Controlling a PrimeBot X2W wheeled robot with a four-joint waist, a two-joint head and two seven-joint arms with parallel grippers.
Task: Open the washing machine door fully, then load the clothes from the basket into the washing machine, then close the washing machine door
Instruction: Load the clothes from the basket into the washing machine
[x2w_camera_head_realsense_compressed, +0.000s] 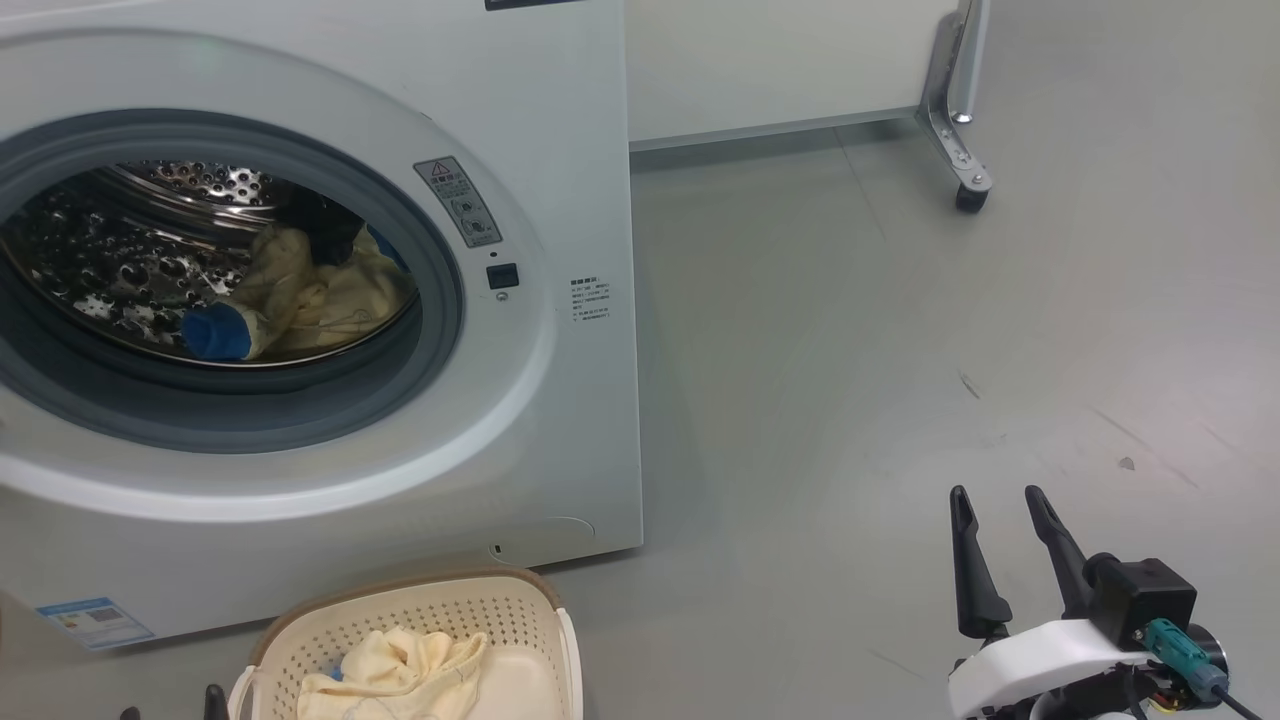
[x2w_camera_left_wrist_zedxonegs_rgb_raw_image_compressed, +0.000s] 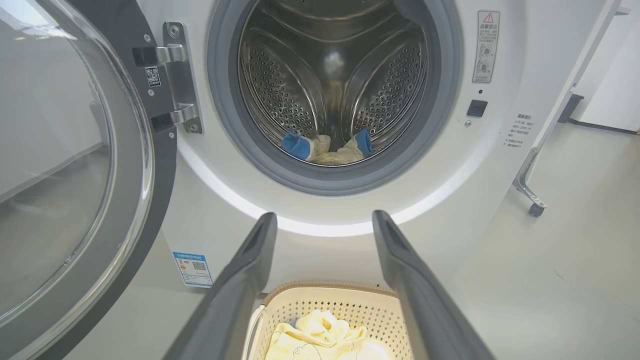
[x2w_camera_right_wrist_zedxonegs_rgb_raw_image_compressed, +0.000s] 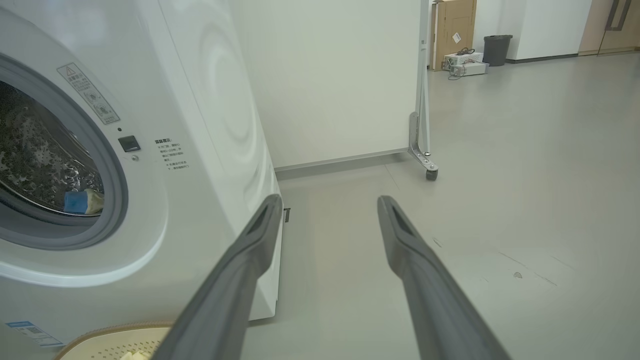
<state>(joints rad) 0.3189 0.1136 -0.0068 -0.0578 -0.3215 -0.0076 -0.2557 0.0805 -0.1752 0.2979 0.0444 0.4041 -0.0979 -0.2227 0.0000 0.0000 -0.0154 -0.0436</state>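
The washing machine (x2w_camera_head_realsense_compressed: 560, 400) stood at the left of the head view with its mouth uncovered, the grey seal (x2w_camera_head_realsense_compressed: 440, 300) ringing the steel drum (x2w_camera_left_wrist_zedxonegs_rgb_raw_image_compressed: 300, 90). The washing machine door (x2w_camera_left_wrist_zedxonegs_rgb_raw_image_compressed: 60, 190) hung swung out on its hinge at the left of the left wrist view, well clear of the opening. The basket (x2w_camera_head_realsense_compressed: 540, 620) sat on the floor (x2w_camera_head_realsense_compressed: 850, 350) just in front of the machine, below the opening. Some of the clothes (x2w_camera_head_realsense_compressed: 320, 290) lay at the bottom of the drum, pale yellow with blue pieces; more yellow cloth (x2w_camera_head_realsense_compressed: 400, 670) remained bunched in the basket. The left gripper (x2w_camera_left_wrist_zedxonegs_rgb_raw_image_compressed: 324, 216) hovered above the basket, pointing at the drum, its two fingers spread wide with nothing between them and touching nothing. The right gripper (x2w_camera_head_realsense_compressed: 997, 495) hung over bare floor to the right of the machine, well apart from basket and door, fingers likewise spread and empty.
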